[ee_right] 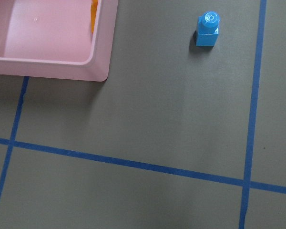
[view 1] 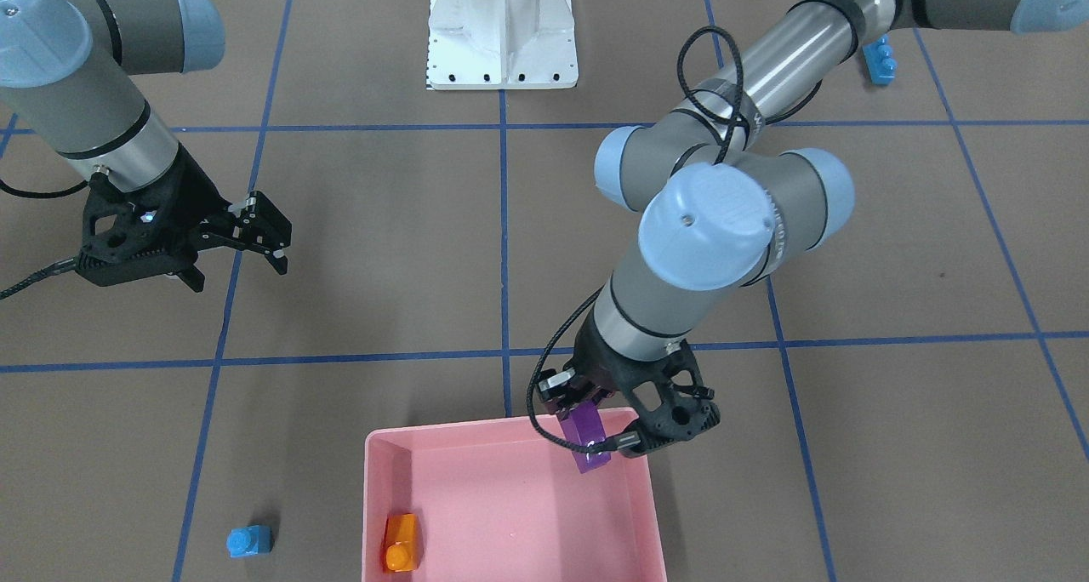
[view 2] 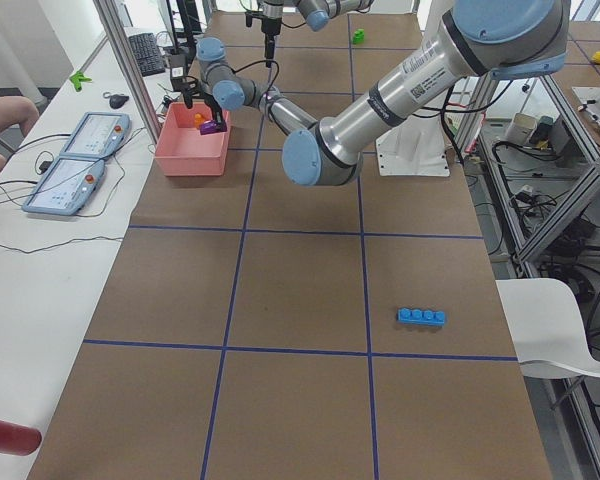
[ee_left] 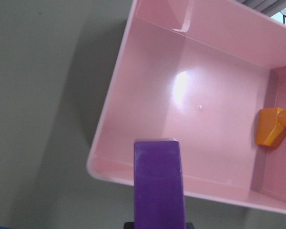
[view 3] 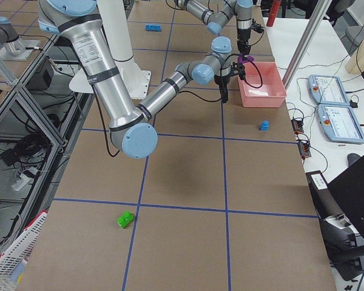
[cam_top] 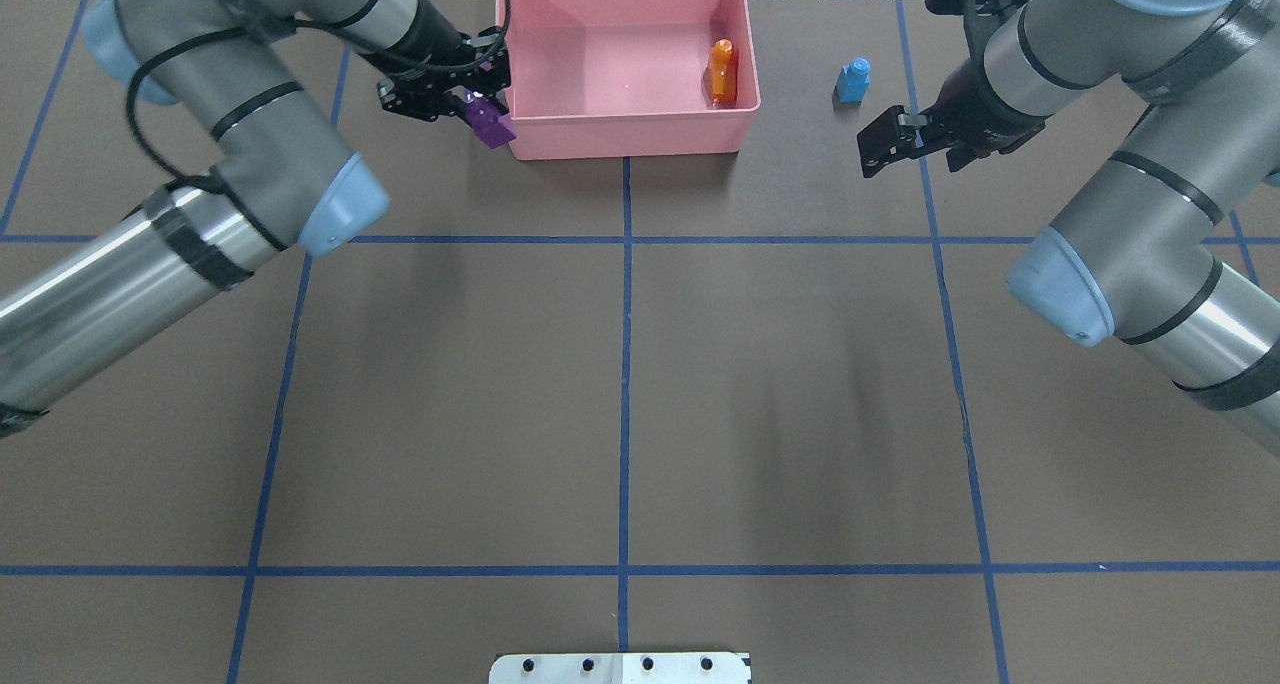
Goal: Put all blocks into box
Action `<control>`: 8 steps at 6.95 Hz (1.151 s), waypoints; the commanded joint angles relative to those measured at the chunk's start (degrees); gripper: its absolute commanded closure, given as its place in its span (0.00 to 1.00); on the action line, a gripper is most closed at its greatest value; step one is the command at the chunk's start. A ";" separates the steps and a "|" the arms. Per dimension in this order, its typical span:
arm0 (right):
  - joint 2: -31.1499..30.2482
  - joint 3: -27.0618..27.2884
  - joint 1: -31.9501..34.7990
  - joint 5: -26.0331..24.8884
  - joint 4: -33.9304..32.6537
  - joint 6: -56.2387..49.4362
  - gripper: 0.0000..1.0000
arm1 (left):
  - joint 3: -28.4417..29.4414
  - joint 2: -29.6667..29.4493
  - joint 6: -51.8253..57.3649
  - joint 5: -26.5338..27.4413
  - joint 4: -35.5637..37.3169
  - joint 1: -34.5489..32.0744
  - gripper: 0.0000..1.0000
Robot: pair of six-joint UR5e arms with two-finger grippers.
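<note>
Nearest the robot, two blocks lie out on the tabletop (cam_top: 640, 384). The long blue brick (view 2: 421, 316) sits at the lower right of the left-end view, and the green brick (view 3: 126, 219) at the lower left of the right-end view. Both are well apart from the box.

Further out, the right hand (view 1: 242, 263) hangs above the tabletop at the left of the front view. Its fingers are spread and nothing is between them. The tiny blue brick (cam_top: 853, 79) stands just beyond it, near the box's right side.

At the far edge is the pink box (cam_top: 620, 139), with the orange brick (cam_top: 722, 70) lying inside against its right wall. The left hand (view 1: 595, 433) is clamped on the purple brick (view 1: 587, 437) at the box's near left corner in the overhead view. From its wrist view the brick's tip just overlaps the rim.

So the purple brick's drop-off looks to be the step in hand, with one block in and three waiting. I'd guess the next move is to carry the brick a little further in over the box, then let go. Released here, it might catch the rim and tip outside.
</note>
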 commanded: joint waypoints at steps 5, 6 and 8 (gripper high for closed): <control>0.02 -1.15 -0.51 -0.13 0.10 0.03 0.00 | 15.75 -8.17 10.07 -6.33 0.53 -3.25 0.00; 0.11 -1.67 -0.51 -0.13 0.10 0.03 0.00 | 13.74 -8.00 10.33 -8.86 2.36 -3.43 0.00; 1.42 -4.04 -0.42 -2.05 0.10 -0.06 0.00 | -0.25 -0.24 10.86 -10.37 5.97 -3.78 0.00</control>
